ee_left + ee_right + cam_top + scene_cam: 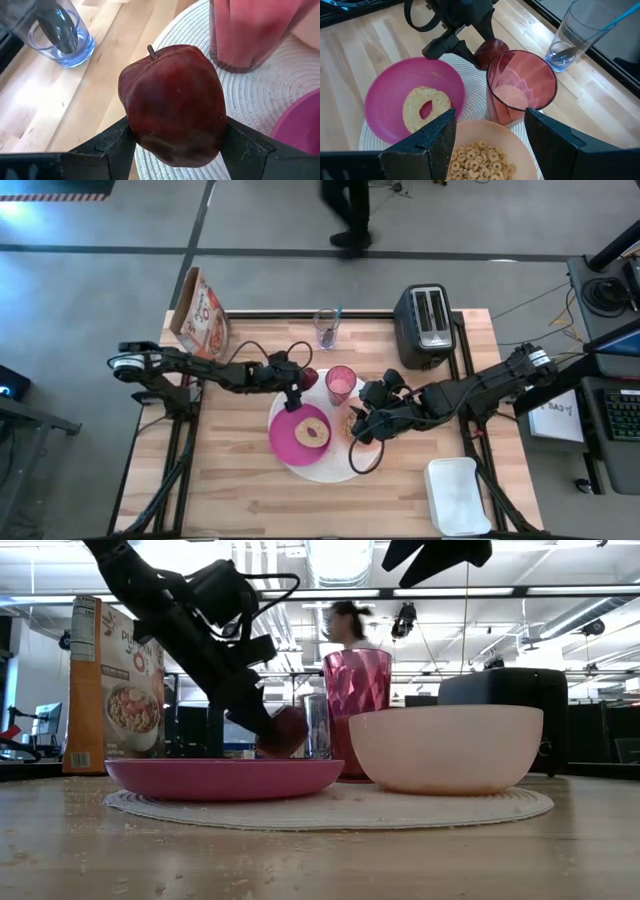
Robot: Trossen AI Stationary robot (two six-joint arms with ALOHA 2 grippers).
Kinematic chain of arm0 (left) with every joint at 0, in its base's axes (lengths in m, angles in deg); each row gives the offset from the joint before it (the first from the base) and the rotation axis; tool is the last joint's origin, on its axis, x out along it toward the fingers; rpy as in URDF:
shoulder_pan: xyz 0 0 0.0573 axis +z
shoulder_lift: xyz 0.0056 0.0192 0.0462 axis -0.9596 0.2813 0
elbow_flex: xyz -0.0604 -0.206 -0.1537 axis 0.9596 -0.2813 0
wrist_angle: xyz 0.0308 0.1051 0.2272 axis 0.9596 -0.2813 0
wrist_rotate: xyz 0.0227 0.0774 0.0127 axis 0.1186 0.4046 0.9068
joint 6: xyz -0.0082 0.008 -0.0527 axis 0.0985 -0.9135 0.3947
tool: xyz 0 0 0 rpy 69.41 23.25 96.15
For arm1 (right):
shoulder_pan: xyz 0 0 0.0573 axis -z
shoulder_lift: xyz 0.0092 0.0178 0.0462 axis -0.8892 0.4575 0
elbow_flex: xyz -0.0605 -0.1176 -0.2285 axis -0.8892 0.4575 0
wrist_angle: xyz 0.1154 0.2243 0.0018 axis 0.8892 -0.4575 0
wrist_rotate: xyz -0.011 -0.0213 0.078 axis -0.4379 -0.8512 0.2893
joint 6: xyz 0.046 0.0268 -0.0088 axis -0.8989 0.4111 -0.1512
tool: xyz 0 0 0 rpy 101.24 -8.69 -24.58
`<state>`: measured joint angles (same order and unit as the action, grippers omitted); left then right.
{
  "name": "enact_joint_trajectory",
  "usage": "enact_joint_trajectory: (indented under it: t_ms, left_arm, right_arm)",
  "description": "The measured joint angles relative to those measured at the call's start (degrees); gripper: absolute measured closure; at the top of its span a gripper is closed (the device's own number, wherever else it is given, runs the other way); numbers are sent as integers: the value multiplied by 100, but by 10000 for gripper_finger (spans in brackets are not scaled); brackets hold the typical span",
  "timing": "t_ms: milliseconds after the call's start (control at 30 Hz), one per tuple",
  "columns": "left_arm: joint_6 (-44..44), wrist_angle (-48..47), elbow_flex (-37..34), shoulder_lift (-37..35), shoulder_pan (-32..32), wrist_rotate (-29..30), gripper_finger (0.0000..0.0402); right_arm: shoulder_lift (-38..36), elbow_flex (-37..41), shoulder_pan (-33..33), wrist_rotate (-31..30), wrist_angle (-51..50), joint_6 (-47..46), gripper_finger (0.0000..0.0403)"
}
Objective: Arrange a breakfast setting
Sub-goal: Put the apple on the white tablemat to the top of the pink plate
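Surface (240, 490): light wood top, crumbs scattered near the low cam.
Toaster (428, 325): black, two slots, far right part of surface.
Cereal box (203, 317): orange, standing far left on surface; stands at left edge in low view.
White lidded tub (458, 495): near right corner of surface.
Large round white placemat (325, 465): ribbed, mid surface; carries magenta plate, bowl & tumbler.
Magenta plate (292, 438): on white placemat's left part; bagel inside.
Peach bowl (490, 155): translucent, on white placemat beside magenta plate, brown cereal rings (477, 161) in it; directly under right tool.
Pink tumbler (341, 383): upright on far rim of white placemat, just beside bowl; pale residue at its bottom.
Clear glass (328, 328): far side of surface, apart from the placemat; bluish base, holds teal-handled spoon (337, 314), dark head down.
Bagel (313, 432): flat in magenta plate, hole up.
Red fruit (172, 105): small dark-red apple w/ stem, gripped in left tool, at far-left rim of white placemat, just beside tumbler; off or on the placemat: can't tell.
Left tool (307, 378): clenched on red fruit, one finger each side.
Right tool (490, 132): released, fingers part open, nothing between them, above the bowl.
Person (348, 215): legs & dark shoes on floor beyond far edge of surface.
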<state>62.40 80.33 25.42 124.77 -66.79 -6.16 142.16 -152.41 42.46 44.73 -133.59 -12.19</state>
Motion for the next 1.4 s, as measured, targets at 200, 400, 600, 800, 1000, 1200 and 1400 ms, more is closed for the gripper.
enact_joint_trajectory:
  t_ms: [200,400,600,800,1000,1200,1400]
  left_arm:
    - [85,-35,-33,112,0,-2,177]
    - [201,-21,-34,338,-2,-1,172]
    - [355,4,-21,373,4,-195,170]
    - [598,-112,-22,263,-11,-697,161]
    - [528,-301,-25,147,-9,-688,135]
    - [414,-295,31,107,-9,-754,126]
    - [232,-685,219,95,-9,-766,125]
  right_arm:
    - [2,0,0,2,-24,-2,179]
    - [2,0,0,2,-26,9,179]
    - [2,0,0,2,-30,233,179]
    - [4,2,0,15,-24,492,179]
    - [4,2,-1,17,-22,492,179]
    - [4,2,-1,17,-20,497,179]
    - [4,4,-2,17,-17,494,179]
